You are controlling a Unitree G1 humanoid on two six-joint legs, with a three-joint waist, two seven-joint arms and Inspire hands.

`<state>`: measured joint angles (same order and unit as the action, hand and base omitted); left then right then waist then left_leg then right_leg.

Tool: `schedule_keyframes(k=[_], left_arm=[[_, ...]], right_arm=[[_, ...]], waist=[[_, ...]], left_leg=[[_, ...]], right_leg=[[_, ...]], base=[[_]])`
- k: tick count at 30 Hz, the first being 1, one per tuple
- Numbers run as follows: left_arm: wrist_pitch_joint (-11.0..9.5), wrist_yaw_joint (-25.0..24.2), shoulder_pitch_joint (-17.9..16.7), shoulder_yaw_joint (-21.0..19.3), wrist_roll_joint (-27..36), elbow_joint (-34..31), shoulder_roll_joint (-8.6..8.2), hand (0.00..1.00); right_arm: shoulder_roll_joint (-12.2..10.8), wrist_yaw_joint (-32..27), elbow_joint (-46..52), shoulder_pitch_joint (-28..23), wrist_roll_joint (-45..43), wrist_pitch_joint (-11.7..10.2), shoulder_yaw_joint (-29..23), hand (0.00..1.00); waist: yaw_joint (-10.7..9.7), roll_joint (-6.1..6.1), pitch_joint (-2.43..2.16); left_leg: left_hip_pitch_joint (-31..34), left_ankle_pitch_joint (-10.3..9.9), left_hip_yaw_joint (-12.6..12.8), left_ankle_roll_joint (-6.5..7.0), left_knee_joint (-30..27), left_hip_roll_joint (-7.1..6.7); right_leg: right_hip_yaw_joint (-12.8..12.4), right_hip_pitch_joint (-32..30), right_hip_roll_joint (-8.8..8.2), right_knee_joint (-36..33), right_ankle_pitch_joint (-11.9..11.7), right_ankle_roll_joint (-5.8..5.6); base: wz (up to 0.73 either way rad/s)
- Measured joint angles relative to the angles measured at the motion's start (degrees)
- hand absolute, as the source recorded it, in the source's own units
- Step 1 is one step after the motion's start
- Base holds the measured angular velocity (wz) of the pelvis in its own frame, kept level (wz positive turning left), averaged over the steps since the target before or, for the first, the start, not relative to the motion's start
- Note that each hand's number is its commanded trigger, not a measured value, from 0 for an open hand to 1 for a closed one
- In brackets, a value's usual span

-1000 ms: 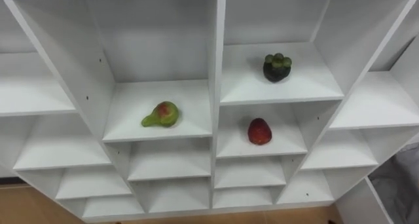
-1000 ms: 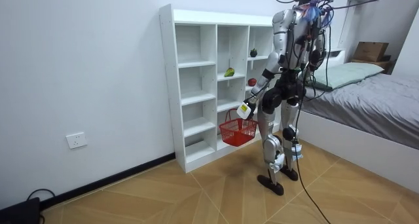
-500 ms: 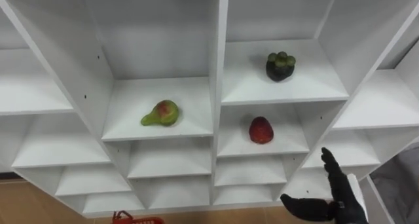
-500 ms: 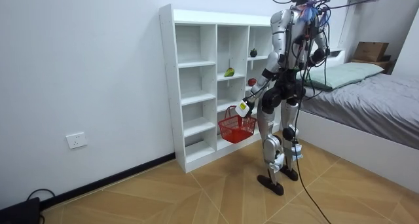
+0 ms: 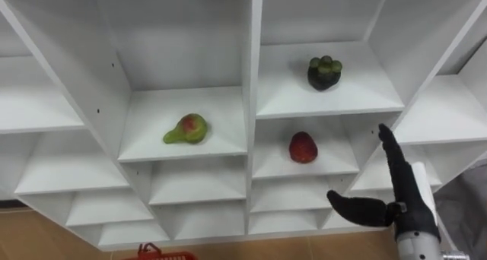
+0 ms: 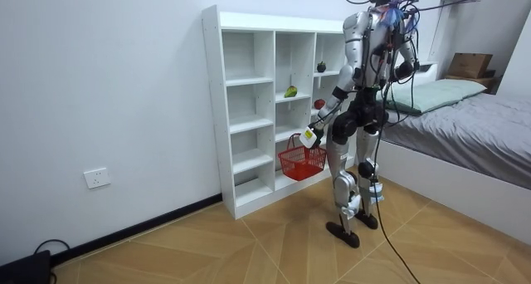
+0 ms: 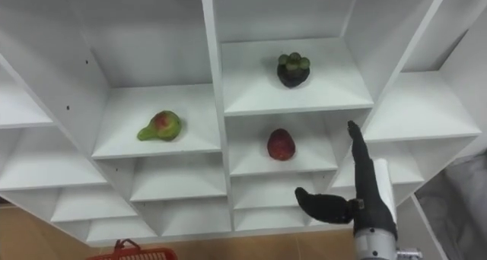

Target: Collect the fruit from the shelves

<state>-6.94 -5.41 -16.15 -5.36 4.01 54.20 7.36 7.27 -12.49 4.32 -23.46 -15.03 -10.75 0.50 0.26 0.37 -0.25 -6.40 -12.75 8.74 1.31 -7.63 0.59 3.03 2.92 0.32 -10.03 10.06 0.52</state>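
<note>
A white closet (image 5: 251, 77) of open compartments faces me. A green-red pear (image 5: 186, 129) lies in a middle-left compartment. To its upper right sits a dark mangosteen (image 5: 323, 71), with a red fruit (image 5: 303, 147) in the compartment below that. My right hand (image 5: 399, 205) is open at the lower right, fingers straight and pointing up, thumb spread left, below and right of the red fruit and apart from it. A red basket (image 6: 301, 162) hangs from my left hand (image 6: 309, 136) in front of the lower shelves; its rim (image 5: 160, 252) shows at the bottom edge.
I stand close to the closet (image 6: 249, 110) on a wooden floor (image 6: 249, 242). A bed (image 6: 473, 118) lies behind me at the room view's right, with a cardboard box (image 6: 469, 64) beyond it. The other compartments hold nothing.
My right hand has come up from the lower right and risen toward the red fruit's compartment. The basket has been raised a little in my left hand.
</note>
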Motion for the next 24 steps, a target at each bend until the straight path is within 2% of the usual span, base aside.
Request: schedule_keyframes(k=[4,7,9,13,19,24], left_arm=[[-0.66,-0.02,-0.03,0.05,0.2,1.19,0.06,1.0],[-0.68,-0.05,-0.01,0.21,0.29,1.53,0.19,1.0],[-0.68,-0.05,0.06,1.0,0.29,1.66,0.46,1.0],[-0.67,-0.23,0.44,1.15,0.28,2.3,0.44,1.0],[-0.67,-0.27,0.92,1.29,0.18,2.8,0.35,1.0],[-0.66,0.01,1.6,3.32,0.19,2.81,0.41,1.0]], right_arm=[[0.33,-2.41,2.01,1.29,-1.72,-2.03,0.05,0.0],[0.46,-3.94,3.9,1.52,-2.93,-2.37,0.63,0.0],[0.63,-4.44,4.72,1.68,-3.29,-2.41,0.72,0.0],[2.37,-5.96,5.92,2.02,-4.12,-2.5,1.44,0.0],[2.64,-6.5,5.93,3.35,-4.87,-2.5,1.64,0.0],[2.64,-6.49,5.92,5.06,-3.88,-2.5,2.15,0.0]], waist=[[0.01,0.04,0.04],[0.1,0.21,0.11],[0.11,0.27,0.14],[0.18,0.3,0.04],[0.27,0.69,-0.09],[0.18,0.78,-0.12]], left_leg=[[-0.1,0.0,0.0,0.0,0.0,0.05],[-0.06,0.0,0.0,0.0,0.11,0.06],[-0.06,0.0,0.0,0.0,0.15,0.07],[-0.04,0.0,-0.06,-0.01,0.2,0.07],[-0.06,0.0,-0.01,-0.01,0.18,0.07],[-0.08,0.0,-0.01,-0.01,0.13,0.08]], right_leg=[[0.06,0.14,0.05,0.08,-0.06,0.03],[0.07,0.04,0.07,0.08,-0.06,0.02],[0.07,0.03,0.09,0.09,-0.07,0.02],[0.12,-0.03,0.11,0.1,-0.07,0.02],[0.11,-0.01,0.11,0.11,-0.07,0.02],[0.11,0.03,0.11,0.11,-0.08,0.04]], base=[[0.0],[0.0],[0.0],[0.0],[0.0],[0.0]])
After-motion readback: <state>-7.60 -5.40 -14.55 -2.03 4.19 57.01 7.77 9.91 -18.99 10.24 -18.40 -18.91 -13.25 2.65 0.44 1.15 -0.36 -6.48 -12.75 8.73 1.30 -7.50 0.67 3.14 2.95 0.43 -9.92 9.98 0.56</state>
